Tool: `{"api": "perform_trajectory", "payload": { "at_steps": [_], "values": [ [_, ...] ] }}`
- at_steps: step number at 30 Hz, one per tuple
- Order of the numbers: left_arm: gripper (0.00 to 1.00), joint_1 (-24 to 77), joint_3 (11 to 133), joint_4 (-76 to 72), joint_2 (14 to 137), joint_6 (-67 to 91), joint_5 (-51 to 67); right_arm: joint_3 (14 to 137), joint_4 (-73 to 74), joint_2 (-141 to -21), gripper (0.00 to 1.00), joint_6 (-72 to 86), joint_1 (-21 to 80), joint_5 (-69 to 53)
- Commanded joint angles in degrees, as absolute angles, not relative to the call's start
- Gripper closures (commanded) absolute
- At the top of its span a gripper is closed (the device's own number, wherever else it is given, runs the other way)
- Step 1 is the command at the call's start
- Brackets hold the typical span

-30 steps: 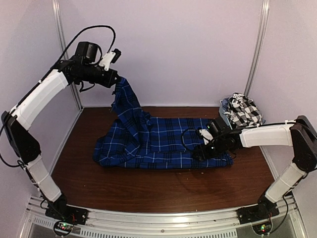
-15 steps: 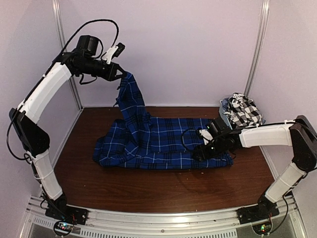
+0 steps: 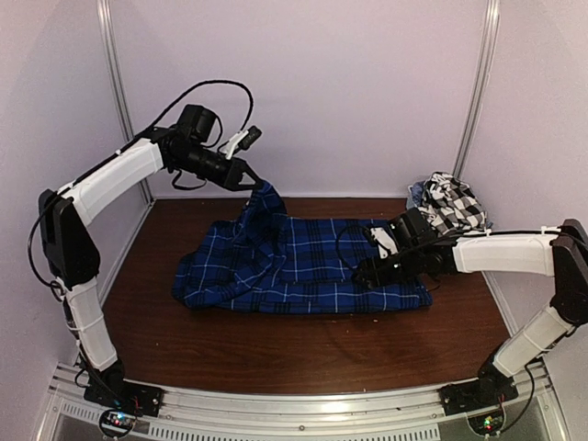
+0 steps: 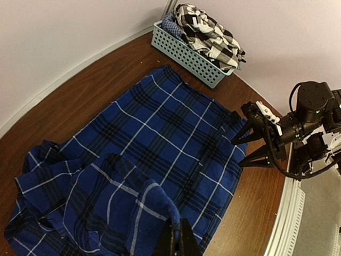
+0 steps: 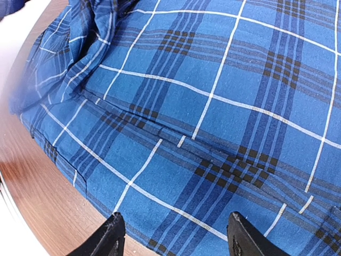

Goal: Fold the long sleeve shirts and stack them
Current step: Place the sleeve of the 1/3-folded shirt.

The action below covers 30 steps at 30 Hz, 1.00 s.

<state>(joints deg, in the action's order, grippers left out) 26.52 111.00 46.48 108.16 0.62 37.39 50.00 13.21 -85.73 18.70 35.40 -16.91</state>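
Item: blue plaid shirt (image 3: 312, 266), ctr of table (image 3: 276, 354). L claw (image 3: 255, 184) pinching its edge, now lower, moved from 11 o'clock twd ctr; fold-over likely under way. R claw (image 3: 367, 274) spread, over 3 o'clock hem.

Even soft light, faint shadows; wrist views bowed; right-wrist left edge blurred.

We see a dark brown wooden table (image 3: 276, 354) boxed in by plain, pale lilac walls (image 3: 349, 92) under soft, even light. Slim silver metal posts (image 3: 480, 83) stand upright at the two back corners. An aluminium rail (image 3: 303, 409) runs along the table's near edge.
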Motion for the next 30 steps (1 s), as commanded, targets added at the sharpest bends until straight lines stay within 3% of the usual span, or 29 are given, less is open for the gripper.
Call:
{"api": "perform_trajectory", "payload": {
  "at_steps": [1,11,15,22,25,30],
  "values": [
    [1.0,29.04,110.09,37.57,112.61,5.71,39.31,49.09,11.84,-84.36,0.33,20.31,35.77,-16.47],
    [0.97,32.92,114.53,32.88,124.27,9.91,36.1,47.81,12.26,-83.23,0.33,21.08,35.73,-15.36],
    [0.83,33.13,114.1,34.03,123.14,9.49,31.13,47.41,12.43,-82.76,0.33,21.17,35.72,-15.26],
    [0.37,33.05,98.24,31.2,108.25,8.94,12.01,46.5,11.96,-82.63,0.33,21.27,35.75,-15.25],
    [0.31,33.11,88.79,29.58,101.22,10.13,9.53,46.79,11.37,-83.26,0.33,21.52,35.76,-15.66],
    [0.3,33.62,70.33,25.12,91.17,13.31,9.53,47.05,10.64,-83.65,0.33,21.75,35.77,-15.9]
  ]
}}
